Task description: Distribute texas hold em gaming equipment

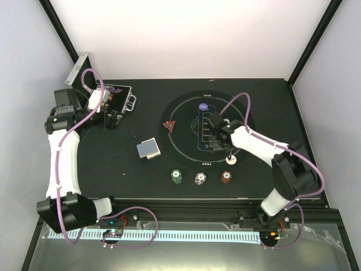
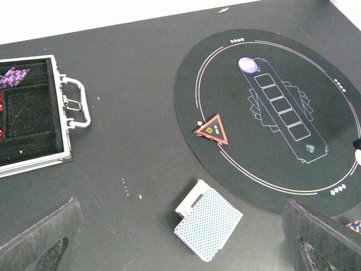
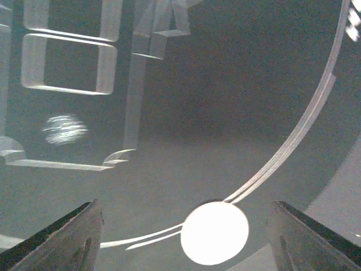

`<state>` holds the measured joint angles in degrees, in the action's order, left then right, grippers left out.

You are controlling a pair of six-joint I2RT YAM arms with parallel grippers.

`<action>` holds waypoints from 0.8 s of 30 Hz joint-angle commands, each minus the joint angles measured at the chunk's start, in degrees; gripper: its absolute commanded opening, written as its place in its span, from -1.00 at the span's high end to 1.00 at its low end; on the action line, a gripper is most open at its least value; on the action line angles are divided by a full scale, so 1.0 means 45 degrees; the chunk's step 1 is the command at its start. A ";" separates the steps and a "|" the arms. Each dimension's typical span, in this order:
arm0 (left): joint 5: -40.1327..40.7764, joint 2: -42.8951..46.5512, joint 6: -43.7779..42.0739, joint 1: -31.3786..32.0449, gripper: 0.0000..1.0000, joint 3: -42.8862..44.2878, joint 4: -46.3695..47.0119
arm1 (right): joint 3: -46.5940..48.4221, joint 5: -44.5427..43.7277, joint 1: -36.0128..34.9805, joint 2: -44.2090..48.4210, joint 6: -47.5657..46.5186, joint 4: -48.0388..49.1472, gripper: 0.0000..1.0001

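Note:
A white chip point(image 3: 214, 232) lies flat on the ring lines of the round black mat point(image 1: 186, 141). My right gripper point(image 3: 189, 244) hangs just above it, open, a finger on each side and neither touching; from above the white chip point(image 1: 230, 159) shows at the right gripper point(image 1: 228, 151). A small deck of blue-backed cards point(image 1: 148, 148) lies left of the mat, also the cards point(image 2: 208, 224). Green point(image 1: 176, 176), white-purple point(image 1: 199, 178) and brown-red point(image 1: 226, 176) chip stacks stand below the mat. A blue-purple chip point(image 1: 203, 105) sits at the mat's top. My left gripper point(image 1: 110, 119) is open and empty beside the case.
An open silver hinged case point(image 1: 116, 99) with a handle sits at the back left, seen as the case point(image 2: 34, 118) in the left wrist view. A red triangular marker point(image 1: 169, 125) rests on the mat's left rim. Printed card outlines point(image 2: 282, 110) cross the mat's centre.

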<state>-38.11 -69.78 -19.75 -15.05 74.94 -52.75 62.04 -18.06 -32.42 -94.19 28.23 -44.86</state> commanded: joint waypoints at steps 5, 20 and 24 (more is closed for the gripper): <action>0.0391 -0.0270 0.0113 -0.0114 -0.98 0.1002 -0.0665 | 0.2571 0.1000 -0.4428 0.1429 0.0922 -0.1443 -0.87; 0.0729 -0.0375 -0.0337 -0.0118 -0.98 0.1361 -0.1303 | 0.4415 0.1994 -0.7846 -0.2076 0.1234 -0.1715 -0.73; 0.0908 -0.0281 -0.0299 -0.0114 -0.98 0.1319 -0.1136 | 0.4384 0.2130 -0.7852 -0.2466 0.1170 -0.1666 -0.64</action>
<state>-35.27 -71.16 -20.58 -15.16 78.81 -56.62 80.77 -9.72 -67.44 -104.53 33.45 -51.96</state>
